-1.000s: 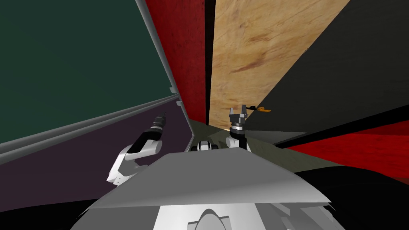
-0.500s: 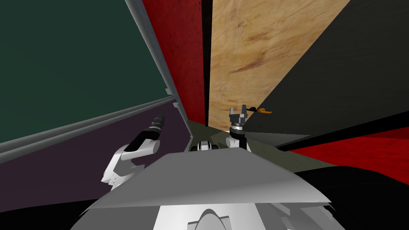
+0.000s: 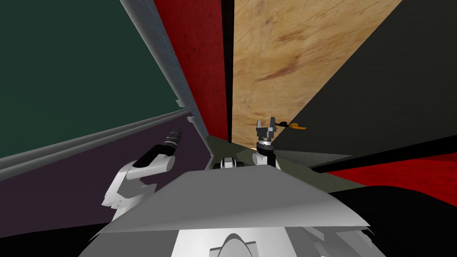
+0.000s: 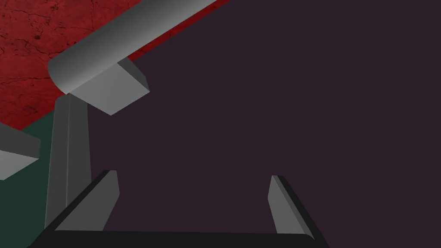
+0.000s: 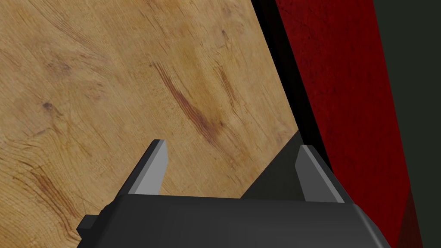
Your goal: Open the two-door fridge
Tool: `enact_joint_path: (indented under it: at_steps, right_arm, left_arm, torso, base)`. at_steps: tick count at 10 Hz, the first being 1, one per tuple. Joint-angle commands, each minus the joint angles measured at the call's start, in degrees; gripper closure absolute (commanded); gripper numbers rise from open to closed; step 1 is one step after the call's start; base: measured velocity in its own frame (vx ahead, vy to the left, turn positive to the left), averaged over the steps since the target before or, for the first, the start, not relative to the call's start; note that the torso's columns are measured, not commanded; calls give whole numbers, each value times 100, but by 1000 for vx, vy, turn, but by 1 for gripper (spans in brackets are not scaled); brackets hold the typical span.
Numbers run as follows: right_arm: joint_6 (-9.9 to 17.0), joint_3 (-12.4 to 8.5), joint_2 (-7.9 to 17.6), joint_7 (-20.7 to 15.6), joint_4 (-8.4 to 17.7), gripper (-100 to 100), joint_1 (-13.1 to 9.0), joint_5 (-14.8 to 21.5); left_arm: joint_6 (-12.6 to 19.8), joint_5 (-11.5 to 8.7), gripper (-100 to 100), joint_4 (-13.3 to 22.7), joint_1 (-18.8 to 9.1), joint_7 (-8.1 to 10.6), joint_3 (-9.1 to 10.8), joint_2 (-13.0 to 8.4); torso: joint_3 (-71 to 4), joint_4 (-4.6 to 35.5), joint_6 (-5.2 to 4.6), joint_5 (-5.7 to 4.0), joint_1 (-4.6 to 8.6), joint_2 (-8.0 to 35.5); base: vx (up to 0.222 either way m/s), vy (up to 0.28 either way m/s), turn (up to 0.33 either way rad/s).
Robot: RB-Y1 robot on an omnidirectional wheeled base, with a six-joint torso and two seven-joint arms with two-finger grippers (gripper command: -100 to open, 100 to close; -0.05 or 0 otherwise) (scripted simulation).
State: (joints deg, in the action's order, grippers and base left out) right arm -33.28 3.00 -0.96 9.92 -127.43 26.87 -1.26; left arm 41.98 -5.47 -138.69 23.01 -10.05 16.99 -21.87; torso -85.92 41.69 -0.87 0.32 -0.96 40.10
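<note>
A: Status on fridge (image 3: 67, 178)?
B: Early. L tool (image 4: 193, 174) is spread, nothing btwn its blades, facing the purple door (image 4: 280, 86). Grey handle bar (image 4: 129, 38) sits just past one blade, not gripped yet.
A: R side?
B: R tool (image 5: 231, 144) is spread too, holding nothing, pointing at a wood panel (image 5: 107, 64).
A: What's left?
B: Basically all, imo: close on the handle, then pull. Green door (image 3: 67, 67) adjoins the purple one. Both look shut, I reckon.
A: Contents?
B: Inside is hidden. Red wall (image 3: 196, 53) beyond.
</note>
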Motion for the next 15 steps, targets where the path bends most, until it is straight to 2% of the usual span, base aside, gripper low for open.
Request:
enact_joint_path:
  at_steps: [1, 4, 5, 9, 11, 12, 13, 14, 15]
  right_arm:
    - [0, 0, 0, 0, 0, 0, 0, 0]
    - [0, -1, 1, 0, -1, 0, 1, 0]
    - [0, -1, 0, 0, 0, 0, 0, 0]
    - [0, -1, 1, 0, 0, 0, -1, 0]
    - [0, -1, 0, 0, 0, 0, -2, 0]
    - [0, -1, 1, 0, 0, 0, -2, 0]
    - [0, -1, 1, 0, 0, 0, -2, 0]
    - [0, 0, 1, 0, 0, 0, -1, 0]
    - [0, 0, 1, 0, 0, 0, -3, 0]
  left_arm:
    - [452, -69, -100, -132, -106, -17, 165, -207]
    - [833, -124, -100, -520, -150, -22, 283, -358]
    - [922, -137, -100, -685, -162, -23, 310, -392]
    - [1055, -157, -100, -1116, -182, -23, 351, -440]
    - [1065, -106, -100, -787, -189, -14, 277, -361]
    - [1146, -119, -100, -847, -117, -36, 247, -361]
    - [1155, -121, 100, -828, -102, -36, 237, -354]
    - [956, 165, 100, -549, -389, 147, -13, -154]
    - [956, 228, 100, -406, -550, 147, -13, -154]
  torso:
    - [11, 2, 13, -2, 15, 20]
    - [83, 36, 59, -16, 43, 136]
    - [95, 52, 46, -27, 47, 158]
    - [83, 69, 33, -76, 138, 158]
    - [88, 67, 36, -76, 147, 166]
    - [75, 68, 39, -71, 114, 146]
    - [77, 56, 52, -54, 102, 147]
    - [98, 47, 70, -37, 95, 168]
    - [140, 61, 79, -30, 89, 231]
  base:
    - [141, -102, -32]
    - [122, -57, -18]
    - [54, -50, 24]
    - [22, -12, 1]
    - [4, 18, 47]
    - [-2, 16, 28]
    - [-17, -1, 9]
    - [-137, 13, -98]
    - [-257, 66, -44]
